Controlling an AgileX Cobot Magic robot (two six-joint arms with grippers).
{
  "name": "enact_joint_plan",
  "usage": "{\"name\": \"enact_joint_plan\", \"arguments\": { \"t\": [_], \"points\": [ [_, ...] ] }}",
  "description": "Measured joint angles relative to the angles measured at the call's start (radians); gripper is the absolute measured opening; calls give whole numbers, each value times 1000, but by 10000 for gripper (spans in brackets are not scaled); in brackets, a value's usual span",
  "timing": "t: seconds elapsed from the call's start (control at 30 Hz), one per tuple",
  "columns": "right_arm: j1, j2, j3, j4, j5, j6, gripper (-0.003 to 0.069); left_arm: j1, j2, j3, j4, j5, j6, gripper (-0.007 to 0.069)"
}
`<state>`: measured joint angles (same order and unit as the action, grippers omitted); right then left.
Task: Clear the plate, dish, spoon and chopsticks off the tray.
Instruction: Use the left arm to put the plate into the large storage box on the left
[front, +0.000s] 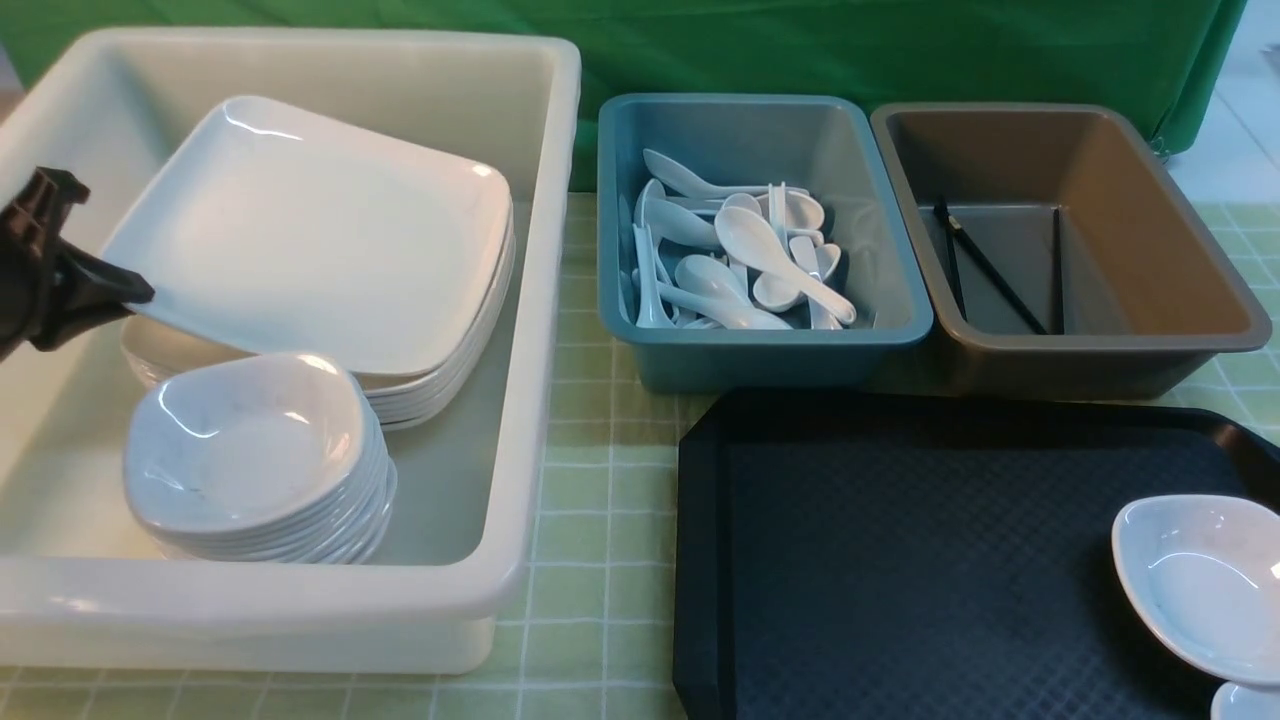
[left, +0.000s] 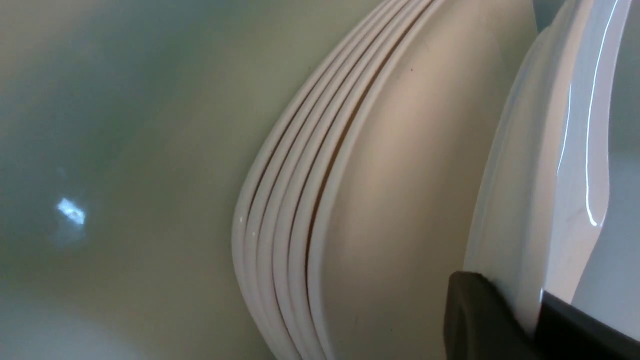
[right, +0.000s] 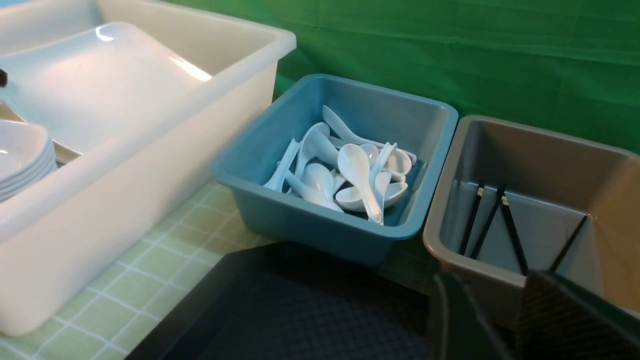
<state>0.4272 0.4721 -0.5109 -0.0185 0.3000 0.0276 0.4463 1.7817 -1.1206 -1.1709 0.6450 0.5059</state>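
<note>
The large white plate (front: 310, 230) (left: 550, 150) hangs tilted over a stack of like plates (front: 440, 380) in the white tub. My left gripper (front: 140, 295) (left: 507, 295) is shut on its near corner. The black tray (front: 900, 520) (right: 300, 320) lies at the front right with a small white dish (front: 1200, 580) at its right end. A white glossy piece (front: 1245, 700) below the dish is cut off by the frame; I cannot tell what it is. Black chopsticks (front: 990, 265) (right: 510, 225) lie in the brown bin. My right gripper (right: 487, 285) stands open and empty well short of that bin, above the tray.
The white tub (front: 540, 300) on the left also holds a stack of small dishes (front: 260, 460). A blue bin (front: 880, 250) behind the tray holds several white spoons (front: 760, 250). The brown bin (front: 1150, 200) stands to its right. A green checked cloth covers the table.
</note>
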Motion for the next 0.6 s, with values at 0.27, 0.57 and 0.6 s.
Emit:
{"name": "enact_joint_plan", "arguments": {
  "t": [0.27,0.57,0.6],
  "points": [
    [0,0,-4,0,5,0,199,-6,0,-1,43,-17,0,15],
    [0,5,-207,0,213,-28,199,-6,0,-2,135,0,3,216],
    [0,5,-234,0,229,-36,199,-6,0,-2,139,5,3,248]
  ]
}}
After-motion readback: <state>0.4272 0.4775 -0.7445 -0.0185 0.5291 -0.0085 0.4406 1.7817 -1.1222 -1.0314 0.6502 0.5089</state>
